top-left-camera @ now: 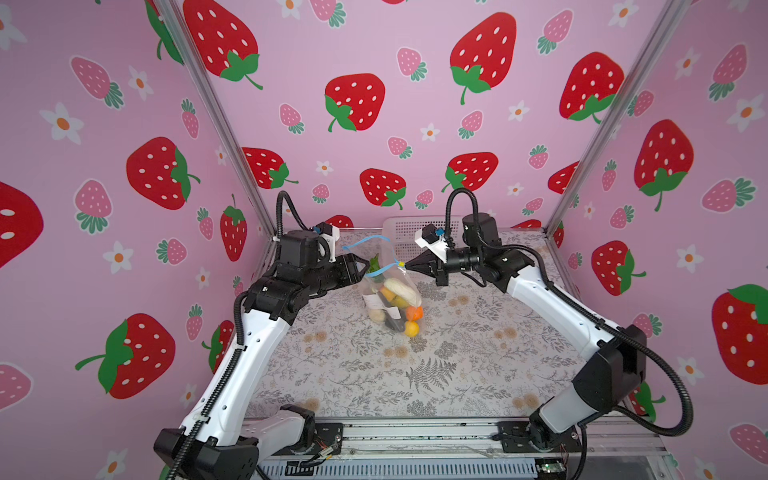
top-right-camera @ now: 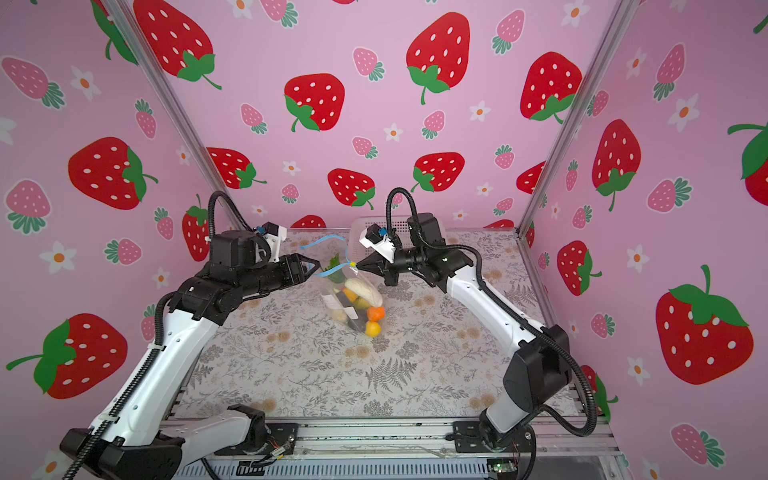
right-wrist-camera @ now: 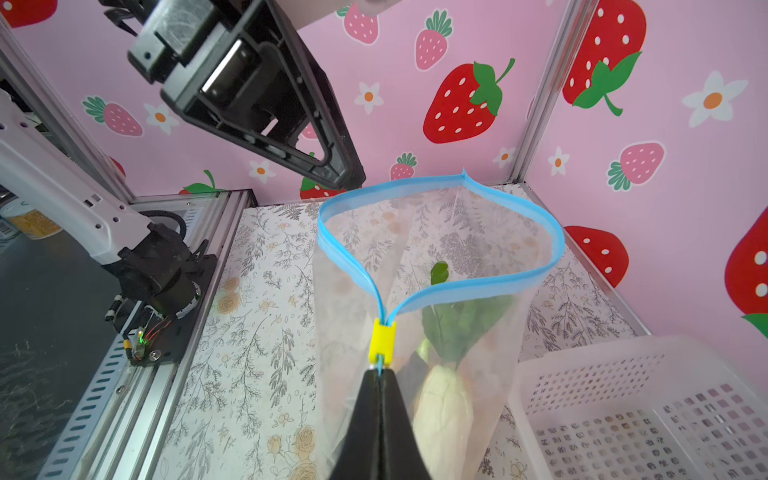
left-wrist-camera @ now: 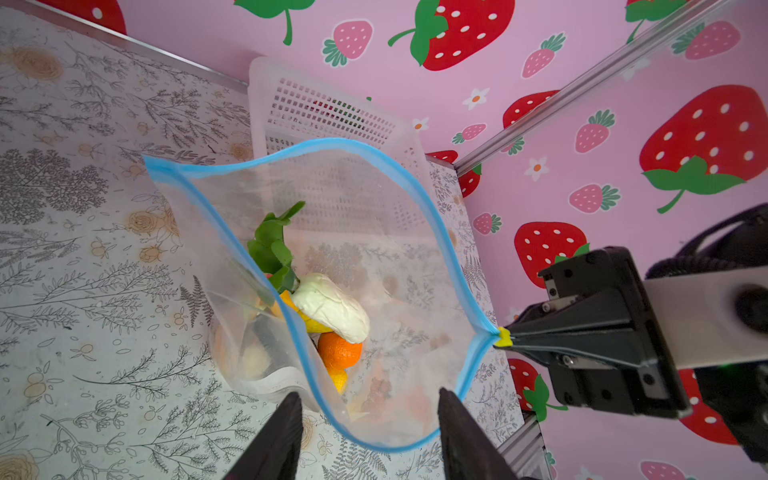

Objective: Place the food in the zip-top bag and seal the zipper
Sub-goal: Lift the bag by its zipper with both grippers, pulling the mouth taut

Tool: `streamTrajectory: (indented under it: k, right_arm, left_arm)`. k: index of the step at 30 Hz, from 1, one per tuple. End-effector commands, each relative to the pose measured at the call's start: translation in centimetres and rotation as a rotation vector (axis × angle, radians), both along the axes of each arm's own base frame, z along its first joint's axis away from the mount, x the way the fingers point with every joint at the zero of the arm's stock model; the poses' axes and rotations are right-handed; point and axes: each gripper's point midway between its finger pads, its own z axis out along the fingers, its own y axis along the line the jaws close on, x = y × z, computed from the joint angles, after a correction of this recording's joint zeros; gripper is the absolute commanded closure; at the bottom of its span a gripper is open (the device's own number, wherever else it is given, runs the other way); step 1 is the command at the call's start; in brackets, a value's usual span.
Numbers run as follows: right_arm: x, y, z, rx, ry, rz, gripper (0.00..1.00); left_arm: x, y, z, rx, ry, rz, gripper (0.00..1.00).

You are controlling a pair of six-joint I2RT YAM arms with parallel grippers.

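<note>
Now propped on the table [top-left-camera: 457,353], mouth gaping: zip-top bag [top-left-camera: 376,297], food [top-left-camera: 401,291] heaped inside. Right gripper [top-left-camera: 409,266] clamped tight on the yellow end of the zipper [right-wrist-camera: 478,282]. Left gripper [top-left-camera: 365,270] spread apart, opposite rim between its fingers [left-wrist-camera: 282,432], ungripped.

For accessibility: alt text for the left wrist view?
Open zip-top bag holding toy food, its blue zipper gaping. The right gripper pinches the zipper's yellow end; the left gripper has its jaws open by the rim.
</note>
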Motion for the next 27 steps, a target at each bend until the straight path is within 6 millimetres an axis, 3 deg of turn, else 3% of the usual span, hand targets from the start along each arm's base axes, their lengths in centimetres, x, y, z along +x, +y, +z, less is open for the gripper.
streamTrajectory:
  k: [1, 13, 21, 27]
  right_arm:
    - [-1.4, -0.7, -0.1, -0.037, -0.058, 0.104, 1.00]
    - [-1.1, -1.1, 1.9, -0.061, -0.159, 0.184, 1.00]
    - [-0.8, -0.9, 1.7, -0.062, -0.160, 0.222, 1.00]
    - [-0.8, -1.2, 1.7, -0.047, -0.150, 0.250, 1.00]
  left_arm:
    - [-0.2, -1.6, 2.9, -0.017, -0.110, -0.122, 0.45]
    - [0.4, -4.2, 8.4, -0.056, -0.371, -0.300, 0.44]
    - [3.0, -6.6, 7.4, -0.100, -0.357, -0.396, 0.44]
    - [4.4, -8.1, 7.9, -0.101, -0.378, -0.439, 0.47]
